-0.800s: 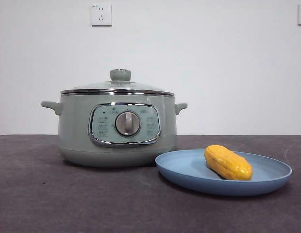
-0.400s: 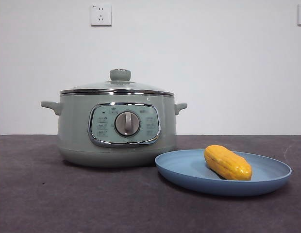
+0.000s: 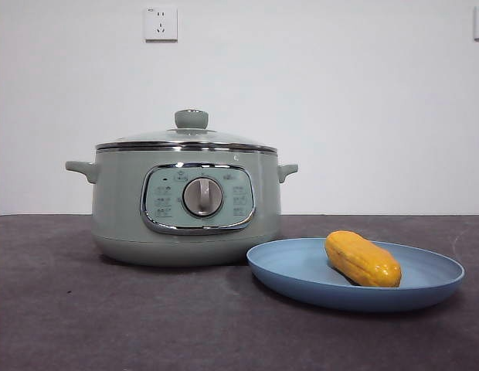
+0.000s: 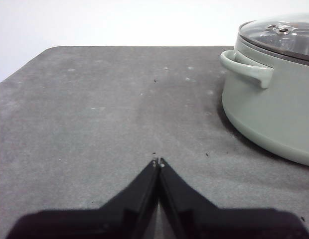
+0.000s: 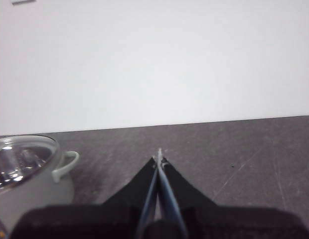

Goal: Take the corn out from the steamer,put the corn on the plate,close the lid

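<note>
The sage-green steamer [image 3: 185, 205] stands on the dark table with its glass lid [image 3: 187, 137] seated on top, knob up. To its right a yellow corn [image 3: 362, 259] lies on the light-blue plate [image 3: 301, 278]. Neither arm shows in the front view. My left gripper [image 4: 159, 162] is shut and empty above bare table, well off to the side of the steamer [image 4: 274, 94] and its handle. My right gripper [image 5: 159, 158] is shut and empty too, with the steamer [image 5: 30, 174] and lid [image 5: 20, 159] off to one side.
A wall socket [image 3: 161, 23] sits on the white wall behind. Dark grey tabletop [image 3: 147, 325] spreads in front of the steamer and plate, with its far edge showing in the left wrist view [image 4: 119, 47].
</note>
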